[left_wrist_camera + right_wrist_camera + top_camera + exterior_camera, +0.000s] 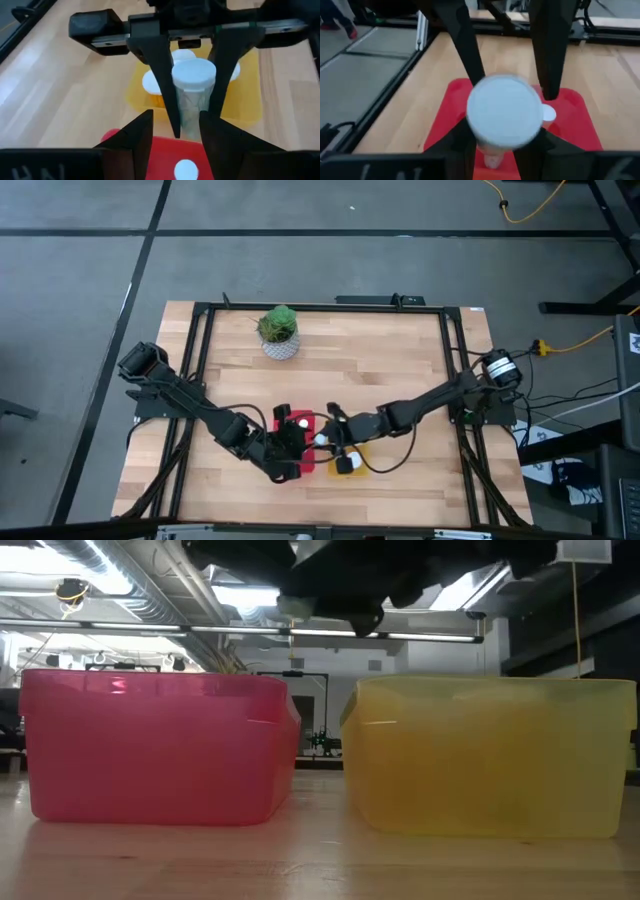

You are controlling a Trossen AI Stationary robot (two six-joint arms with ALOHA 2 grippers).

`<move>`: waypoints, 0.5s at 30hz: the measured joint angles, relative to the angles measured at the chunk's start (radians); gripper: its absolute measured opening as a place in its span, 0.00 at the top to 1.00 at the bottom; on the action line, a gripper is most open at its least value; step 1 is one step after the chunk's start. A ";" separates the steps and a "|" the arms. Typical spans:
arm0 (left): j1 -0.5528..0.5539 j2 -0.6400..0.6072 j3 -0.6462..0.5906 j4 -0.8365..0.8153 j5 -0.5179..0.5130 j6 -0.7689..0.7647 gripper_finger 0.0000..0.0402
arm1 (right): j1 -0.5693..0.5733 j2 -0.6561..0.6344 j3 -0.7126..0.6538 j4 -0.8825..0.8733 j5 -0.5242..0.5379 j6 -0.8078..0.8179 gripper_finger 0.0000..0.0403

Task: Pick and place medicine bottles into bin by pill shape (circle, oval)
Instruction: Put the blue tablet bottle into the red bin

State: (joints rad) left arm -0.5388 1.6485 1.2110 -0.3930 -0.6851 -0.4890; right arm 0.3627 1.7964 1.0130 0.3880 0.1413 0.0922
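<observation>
Bottle talk first: one medicine bottle [194, 80] with a white cap and a clear body hangs upright in the air. The right gripper [502, 145] is clamped on it. The left gripper [176, 114] faces it head-on with its fingers spread on either side of the bottle's lower body. They look wider than the bottle, so I'd call that one released (can't see any real squeeze from it).

Right under the two grippers is the red bin [160, 160], with one white-capped bottle in it. Just past the left gripper, on the far side of the held bottle, is the yellow bin [250, 95], with a few more white-capped bottles [151, 82] in it. The two bins stand side by side, close but apart.

Everything is on a light wooden table [400, 360] with a black frame around it. A potted plant [279, 330] is well away from both grippers, near the far edge. Around the table there's grey floor with a yellow cable [530, 205], and the low view shows ceiling ducts and strip lights behind the bins. Both arms crowd over the bins, so in the high view they hide part of them.
</observation>
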 joint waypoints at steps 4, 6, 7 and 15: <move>-0.002 0.001 0.000 0.008 0.002 -0.006 0.60 | 0.000 0.017 0.023 -0.050 0.002 0.007 0.74; -0.001 0.001 0.000 0.017 0.012 -0.007 0.57 | 0.001 0.017 0.017 -0.052 0.000 0.008 0.74; -0.002 0.001 0.000 0.017 0.011 -0.007 0.56 | 0.001 0.017 0.016 -0.053 0.004 0.008 0.74; -0.004 0.001 0.000 0.020 0.053 -0.053 0.45 | 0.002 0.018 0.015 -0.055 0.018 0.008 0.74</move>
State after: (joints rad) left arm -0.5426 1.6497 1.2110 -0.3730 -0.6322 -0.5424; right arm 0.3645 1.8140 1.0276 0.3335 0.1594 0.1001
